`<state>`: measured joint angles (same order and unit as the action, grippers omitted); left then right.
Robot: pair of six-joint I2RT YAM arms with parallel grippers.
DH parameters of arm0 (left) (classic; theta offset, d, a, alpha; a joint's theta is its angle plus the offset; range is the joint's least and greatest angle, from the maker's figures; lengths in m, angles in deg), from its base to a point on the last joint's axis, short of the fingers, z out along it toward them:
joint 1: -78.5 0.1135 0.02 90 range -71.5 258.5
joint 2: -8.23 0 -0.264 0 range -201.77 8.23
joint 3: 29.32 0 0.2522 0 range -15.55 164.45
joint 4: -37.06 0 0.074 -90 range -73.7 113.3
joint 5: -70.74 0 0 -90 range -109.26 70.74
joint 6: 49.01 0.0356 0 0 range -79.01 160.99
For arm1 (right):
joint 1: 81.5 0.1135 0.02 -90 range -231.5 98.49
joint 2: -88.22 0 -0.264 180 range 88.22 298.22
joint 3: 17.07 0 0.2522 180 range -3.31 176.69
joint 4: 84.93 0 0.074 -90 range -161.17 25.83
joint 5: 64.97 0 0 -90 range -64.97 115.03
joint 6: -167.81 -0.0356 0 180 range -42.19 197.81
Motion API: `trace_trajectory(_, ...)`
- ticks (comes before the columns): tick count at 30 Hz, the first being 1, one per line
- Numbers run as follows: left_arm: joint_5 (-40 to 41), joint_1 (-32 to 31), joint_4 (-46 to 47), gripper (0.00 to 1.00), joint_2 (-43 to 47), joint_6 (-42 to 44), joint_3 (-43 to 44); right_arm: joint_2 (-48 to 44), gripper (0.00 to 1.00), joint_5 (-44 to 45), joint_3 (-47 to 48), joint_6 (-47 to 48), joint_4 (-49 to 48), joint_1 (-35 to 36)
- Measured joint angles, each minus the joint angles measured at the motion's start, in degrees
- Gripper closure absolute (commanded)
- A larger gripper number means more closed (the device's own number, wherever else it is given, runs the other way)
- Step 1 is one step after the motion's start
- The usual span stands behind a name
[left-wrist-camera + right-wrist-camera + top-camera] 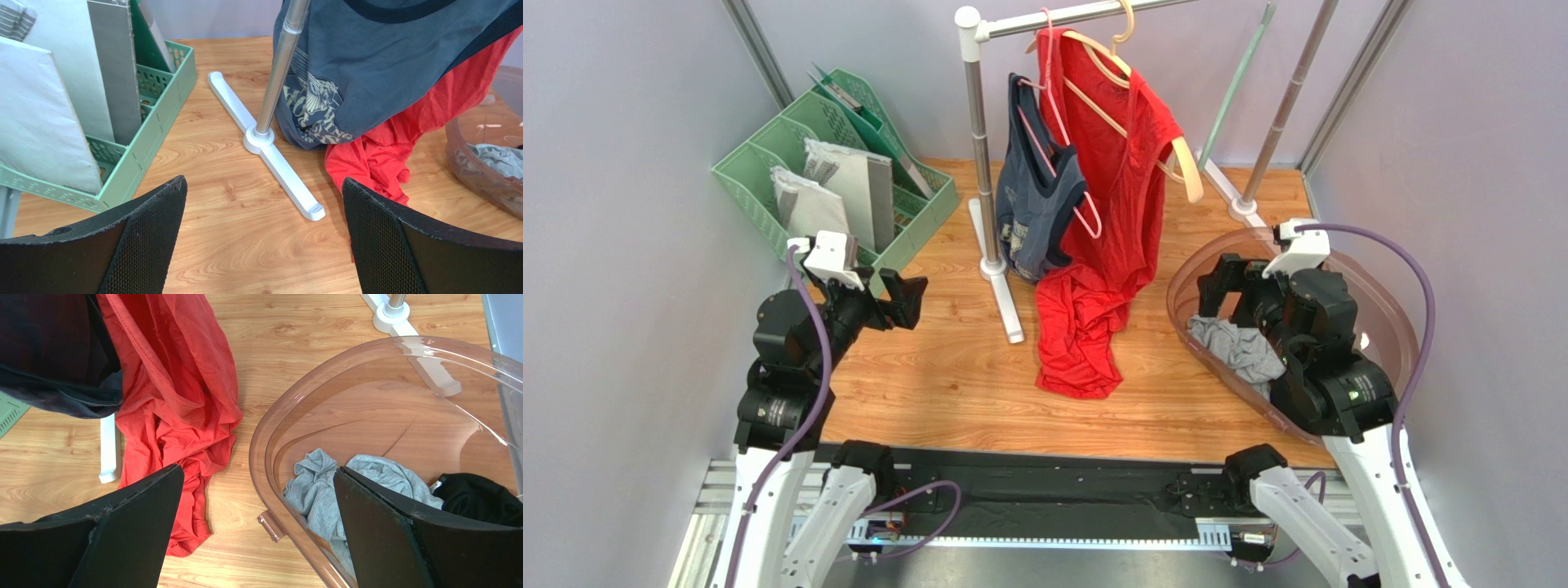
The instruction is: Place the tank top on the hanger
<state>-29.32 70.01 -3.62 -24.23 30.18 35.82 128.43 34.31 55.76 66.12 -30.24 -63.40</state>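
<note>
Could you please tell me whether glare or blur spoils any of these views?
Top external: even, soft light, the tank top sharp. Left wrist: crisp wood grain on the table. Right wrist: pale reflections along the clear basket rim, otherwise sharp.

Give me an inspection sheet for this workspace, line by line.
Surface: wooden table, no spills seen.
Job's things: tank top hangs on the hanger at the rail, its lower end hanging free.
Clutter: red garment; green organizer; basket holding a grey cloth.
Grippers: left gripper and right gripper open, empty.
Cables: purple cables loop off both wrists, snagging nothing.
Surroundings: grey walls, metal posts.
</note>
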Motion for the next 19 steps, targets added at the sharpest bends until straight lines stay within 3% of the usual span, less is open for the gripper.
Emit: trace_trajectory(19, -0.42, 0.00, 0.20, 0.01, 0.66, -0.33, -0.11, -2.93, 0.00, -1.95, -1.84, -3.52, 0.42, -0.94)
